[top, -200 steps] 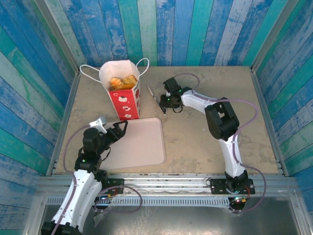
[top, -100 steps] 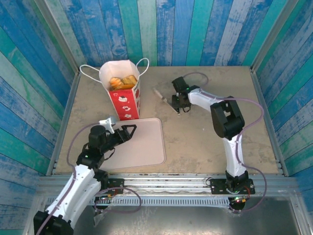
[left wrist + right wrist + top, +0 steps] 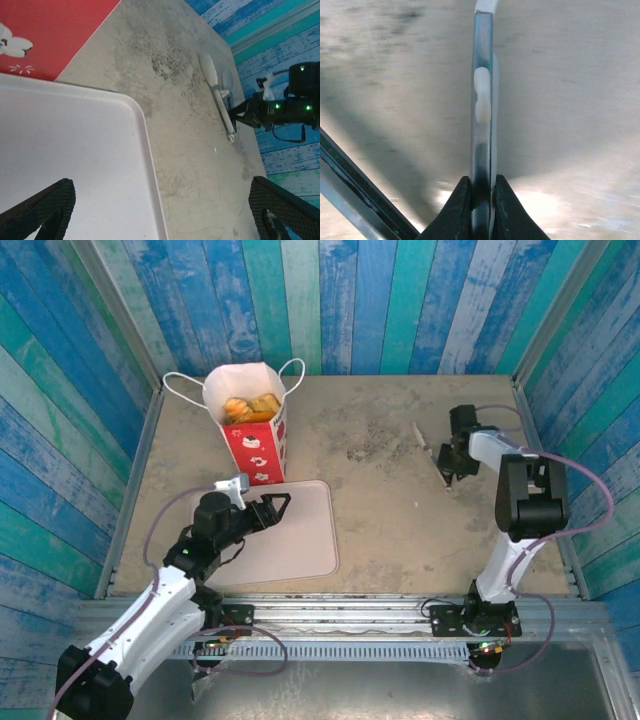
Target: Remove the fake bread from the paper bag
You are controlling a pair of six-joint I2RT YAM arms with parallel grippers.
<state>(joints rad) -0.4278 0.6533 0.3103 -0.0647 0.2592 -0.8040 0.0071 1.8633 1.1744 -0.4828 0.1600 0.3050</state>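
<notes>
Paper bag (image 3: 255, 445) upright, fake bread (image 3: 250, 406) inside. Left jaws wide, empty, over tray (image 3: 305, 540). Right jaws clamp white utensil (image 3: 209, 74).

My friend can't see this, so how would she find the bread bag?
On the beige table, look at the far left, just beyond the pale pink tray. The paper bag stands there upright: red and white, cord handles, golden fake bread inside.

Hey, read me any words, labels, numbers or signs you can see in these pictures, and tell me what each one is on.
No text can be read anywhere.
paper bag: white printed marks on its red face, too small to read from above; up close, a white cartoon-like shape, no letters.
pale pink tray: blank.
white utensil: no marking seen.
</notes>
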